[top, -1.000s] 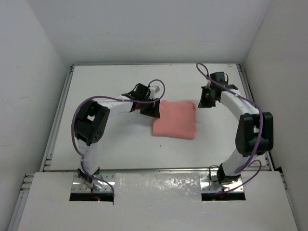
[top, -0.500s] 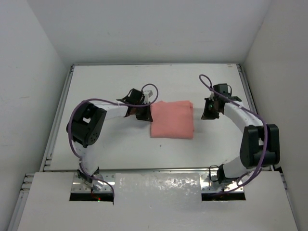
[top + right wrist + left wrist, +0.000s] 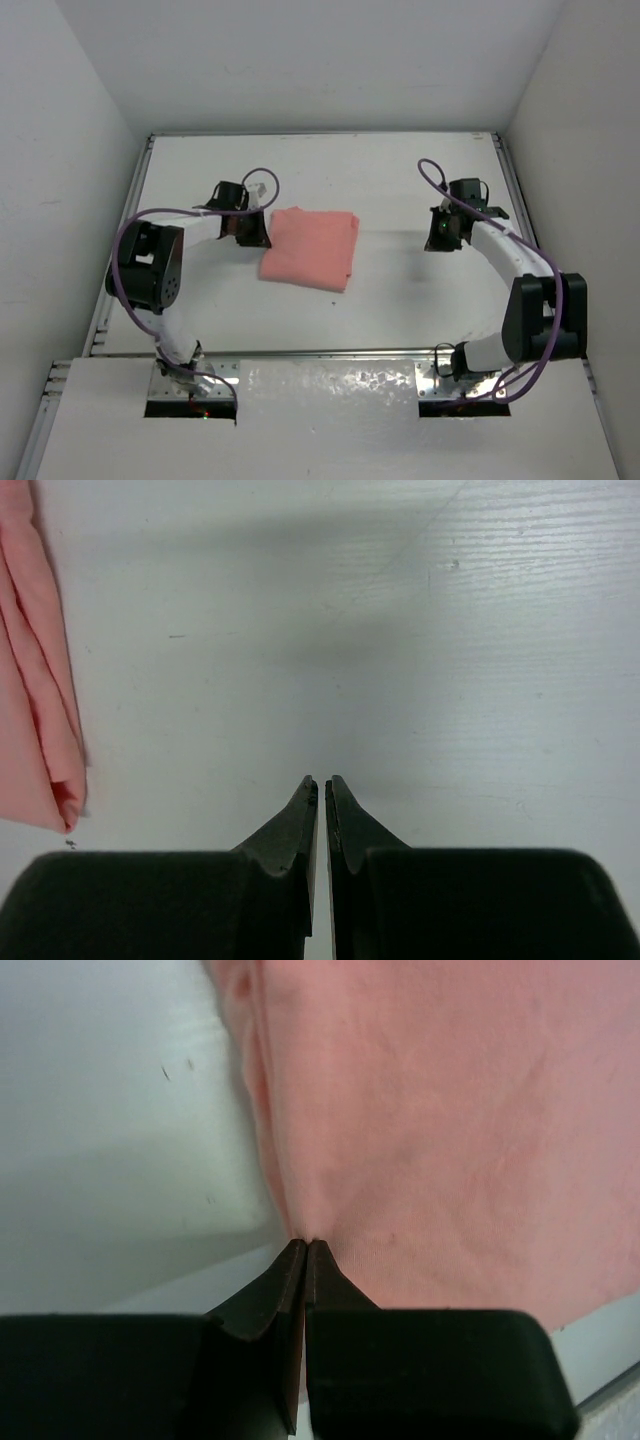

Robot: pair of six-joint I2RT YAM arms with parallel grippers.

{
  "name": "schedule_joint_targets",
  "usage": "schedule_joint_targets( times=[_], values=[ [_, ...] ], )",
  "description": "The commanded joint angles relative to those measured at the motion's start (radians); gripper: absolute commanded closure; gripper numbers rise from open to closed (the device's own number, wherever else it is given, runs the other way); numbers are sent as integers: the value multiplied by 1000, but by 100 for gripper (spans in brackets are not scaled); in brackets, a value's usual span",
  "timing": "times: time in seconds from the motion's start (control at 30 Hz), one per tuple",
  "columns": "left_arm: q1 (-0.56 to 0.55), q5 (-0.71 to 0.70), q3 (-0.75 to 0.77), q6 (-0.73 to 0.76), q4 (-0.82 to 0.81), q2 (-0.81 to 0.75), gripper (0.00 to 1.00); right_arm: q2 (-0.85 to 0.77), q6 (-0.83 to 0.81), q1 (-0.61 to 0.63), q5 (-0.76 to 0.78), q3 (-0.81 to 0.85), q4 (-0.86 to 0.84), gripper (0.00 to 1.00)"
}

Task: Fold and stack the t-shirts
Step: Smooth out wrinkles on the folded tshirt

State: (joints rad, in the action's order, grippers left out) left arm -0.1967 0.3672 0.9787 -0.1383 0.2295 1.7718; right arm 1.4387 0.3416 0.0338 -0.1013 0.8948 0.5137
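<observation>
While your left fingers [image 3: 265, 1300] clamp an edge of the folded salmon-pink cloth t-shirt [image 3: 310, 248] and your right fingers [image 3: 285, 825] sit closed, empty, you seem to be placing it: release cleanly next.

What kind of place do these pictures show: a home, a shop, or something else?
Probably a robot test bench in a lab, not a home: a white table closed in by plain white walls, a left arm and a right arm bolted at its near edge, and one folded pink t-shirt.
</observation>
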Motion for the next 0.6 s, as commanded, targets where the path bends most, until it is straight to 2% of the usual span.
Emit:
schedule_joint_targets(
  times=[0.0, 0.13, 0.3, 0.37, 0.4, 0.47, 0.5, 0.57],
  values=[
    [-10, 47, -58, 23, 5, -86, 100, -32, -27, -6, 17, 4, -1, 95],
    [-12, 81, -132, -7, -27, -152, 100, -37, -27, -6, 15, 3, 2, 95],
    [-10, 53, -127, 17, -22, -172, 97, -46, -29, -8, 17, -2, 2, 95],
    [-10, 55, -115, 23, -24, -167, 89, -47, -29, -8, 17, 1, 3, 95],
    [-10, 52, -101, 26, -24, -166, 79, -47, -29, -8, 18, 3, 5, 95],
    [-10, 23, -75, 43, -10, -166, 69, -47, -29, -8, 14, 4, 5, 95],
    [-10, 7, -68, 52, -6, -172, 62, -46, -29, -6, 11, 4, 9, 95],
    [3, -30, -45, 77, 13, -184, 55, -47, -32, -8, 6, 12, 20, 95]
  ],
)
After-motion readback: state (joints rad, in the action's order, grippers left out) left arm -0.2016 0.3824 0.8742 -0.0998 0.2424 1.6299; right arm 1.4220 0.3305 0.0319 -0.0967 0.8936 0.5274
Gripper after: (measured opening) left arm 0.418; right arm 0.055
